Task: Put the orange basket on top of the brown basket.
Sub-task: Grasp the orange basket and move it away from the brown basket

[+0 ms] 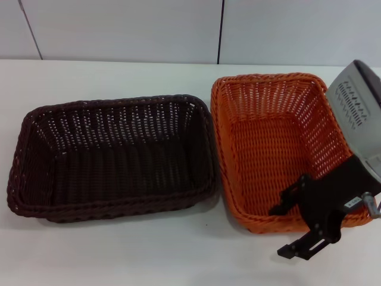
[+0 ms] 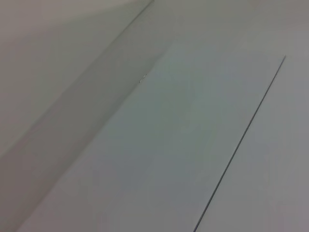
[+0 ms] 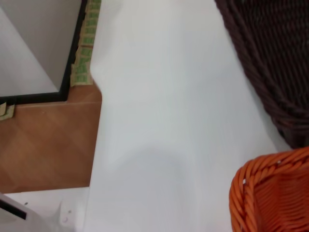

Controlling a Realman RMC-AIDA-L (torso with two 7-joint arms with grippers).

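No brand, label or writing can be read anywhere in these views; a small pale tag on the right arm's black bracket is too small to make out.

There are two baskets, one of each colour, both upright and open side up on the white table. The bright orange rectangular woven plastic-wicker basket, with sloping open-weave sides and a braided rim, stands on the robot's right half of the table. The very dark brown, almost black, rectangular woven wicker-style basket of similar size stands to its left, just beside it, its short side nearly touching the orange one's long side. Neither basket holds anything, and the orange one sits on the table, not on the brown one.

One arm shows in the head view: the right arm, with a grey housing and black bracket, reaches in from the right edge. The right tool hangs over the orange basket's near right corner; one black finger lies over the inside of the basket and the other outside the near rim, so the fingers are spread astride the rim without pinching it. The right wrist view shows the orange rim's corner, part of the brown basket's wall and bare table between them.

The left tool is outside every view; its wrist camera sees only plain pale surfaces.
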